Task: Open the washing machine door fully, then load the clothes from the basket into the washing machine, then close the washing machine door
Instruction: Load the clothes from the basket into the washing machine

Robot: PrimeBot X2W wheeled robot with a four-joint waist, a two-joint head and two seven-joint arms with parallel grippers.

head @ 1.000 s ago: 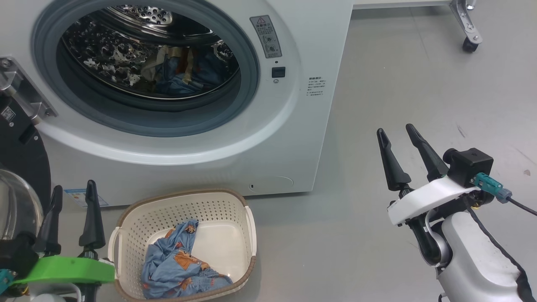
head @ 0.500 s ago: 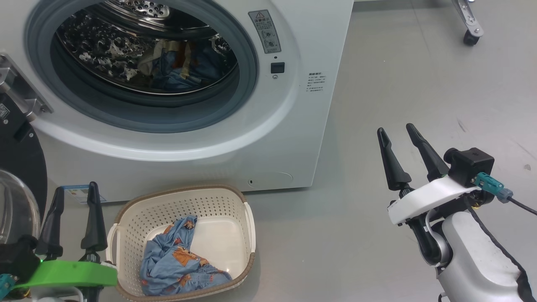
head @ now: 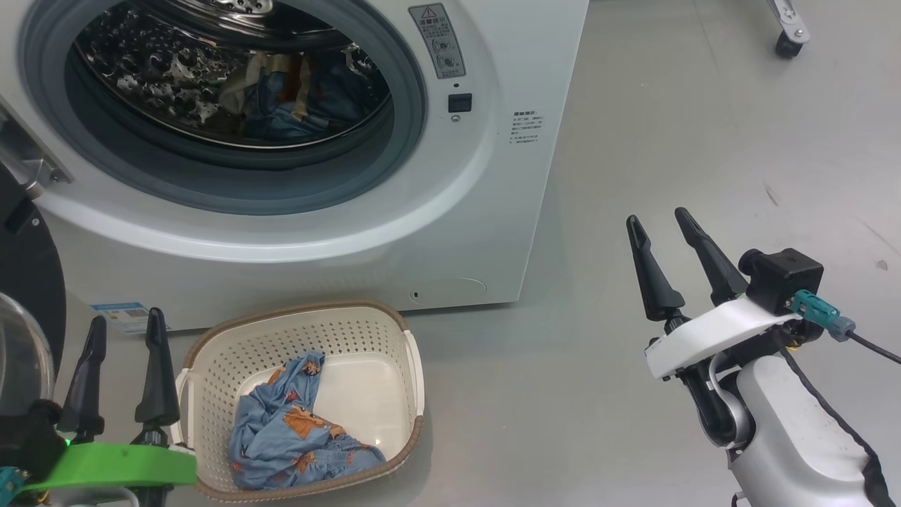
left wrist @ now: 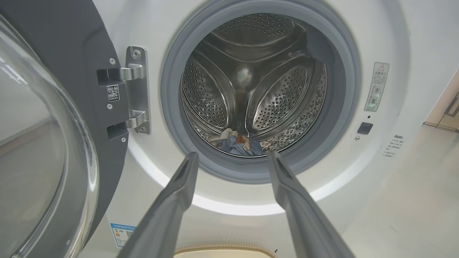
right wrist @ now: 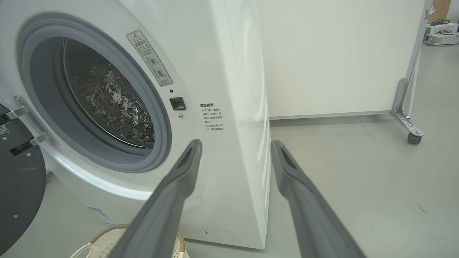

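The white washing machine (head: 493,176) stands with its door (head: 17,274) swung wide to the left; the door's black rim and glass bowl (left wrist: 43,125) show close by. In the steel drum lie blue printed clothes (head: 295,91) with a cream piece (left wrist: 226,135). The cream basket (head: 352,324) sits on the floor before the machine and holds one blue printed garment (head: 288,429). My left gripper (head: 125,318) is open and empty, just left of the basket, and it points at the drum (left wrist: 232,154). At the right, my right gripper (head: 656,217) hangs open and empty over the floor.
Grey floor (head: 669,141) stretches right of the machine. A white panel on a metal leg with a caster wheel (right wrist: 414,138) stands at the back right. A small blue label (head: 116,313) sits low on the machine's front.
The whole head picture has slid slightly up and left, so the camera moved. Both grippers stay open and empty, and the clothes lie as before.
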